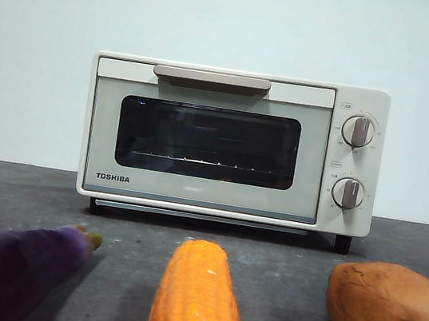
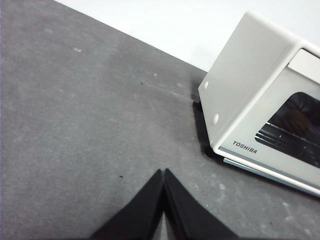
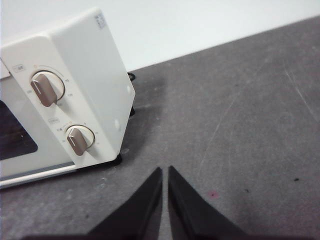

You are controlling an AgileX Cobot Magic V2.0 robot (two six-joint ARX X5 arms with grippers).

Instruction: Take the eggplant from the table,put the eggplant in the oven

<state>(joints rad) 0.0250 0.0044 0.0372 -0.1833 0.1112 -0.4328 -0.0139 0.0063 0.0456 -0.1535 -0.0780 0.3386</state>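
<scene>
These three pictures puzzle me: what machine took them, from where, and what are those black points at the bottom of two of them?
A two-armed robot at a table took them. One camera sits low, looking level across the table at a cream toaster oven with its door shut. In front lie an eggplant, a corn cob and a sweet potato. The other two cameras ride on the arms' wrists. The black points are each arm's grasping part: the left end effector and the right end effector, both shut and holding nothing, above bare table on either side of the oven.
</scene>
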